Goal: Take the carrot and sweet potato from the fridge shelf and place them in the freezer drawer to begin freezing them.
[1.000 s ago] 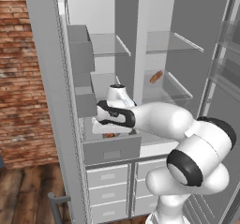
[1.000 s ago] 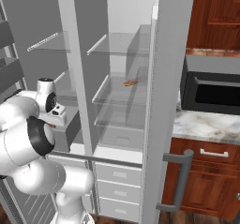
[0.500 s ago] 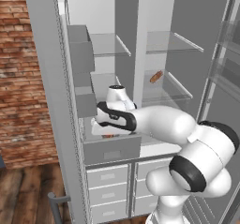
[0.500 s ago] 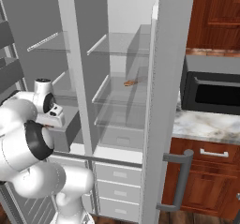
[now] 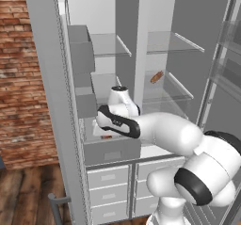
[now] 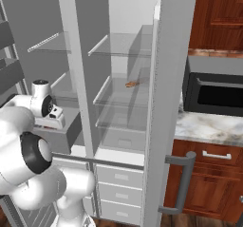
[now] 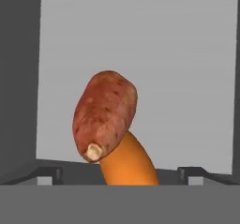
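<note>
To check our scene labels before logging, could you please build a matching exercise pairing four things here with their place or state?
Things:
1. sweet potato
2. brownish-orange piece
3. microwave
4. tool

Places or states:
A. lying on a glass fridge shelf
B. beside the fridge, above the marble counter
C. in the freezer drawer, overlapping the carrot
D. open, fingertips wide apart above the drawer

Pairs: 1-C, 2-A, 3-B, 4-D
</note>
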### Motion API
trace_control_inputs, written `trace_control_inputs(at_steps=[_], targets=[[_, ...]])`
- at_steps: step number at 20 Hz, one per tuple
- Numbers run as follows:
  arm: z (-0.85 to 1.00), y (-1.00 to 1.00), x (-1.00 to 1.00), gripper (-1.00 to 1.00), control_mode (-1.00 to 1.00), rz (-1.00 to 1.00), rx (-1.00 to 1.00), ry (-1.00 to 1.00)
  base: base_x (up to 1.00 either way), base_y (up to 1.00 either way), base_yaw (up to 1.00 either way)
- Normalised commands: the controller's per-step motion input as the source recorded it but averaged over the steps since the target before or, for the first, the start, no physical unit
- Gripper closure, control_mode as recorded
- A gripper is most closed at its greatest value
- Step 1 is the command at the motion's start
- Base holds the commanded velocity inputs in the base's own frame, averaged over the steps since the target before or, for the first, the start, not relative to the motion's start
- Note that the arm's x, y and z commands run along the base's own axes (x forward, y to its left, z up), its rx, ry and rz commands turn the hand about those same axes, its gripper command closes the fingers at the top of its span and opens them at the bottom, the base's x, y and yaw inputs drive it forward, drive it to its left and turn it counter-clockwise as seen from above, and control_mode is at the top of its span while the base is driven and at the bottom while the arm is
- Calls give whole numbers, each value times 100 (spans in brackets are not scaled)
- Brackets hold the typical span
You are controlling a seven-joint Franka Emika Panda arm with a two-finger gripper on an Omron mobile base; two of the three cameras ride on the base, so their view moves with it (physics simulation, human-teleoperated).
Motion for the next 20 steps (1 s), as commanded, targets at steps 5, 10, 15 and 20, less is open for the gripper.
trace_control_inputs(at_steps=[5, 10, 15, 20], targets=[[34, -2, 4, -100, -100, -1, 0, -7, 0, 0, 0], [53, -9, 0, -100, -100, -5, 0, -11, 0, 0, 0], [20, -22, 5, -100, -100, -5, 0, -5, 0, 0, 0], [6, -22, 0, -100, -100, -2, 0, -4, 0, 0, 0]])
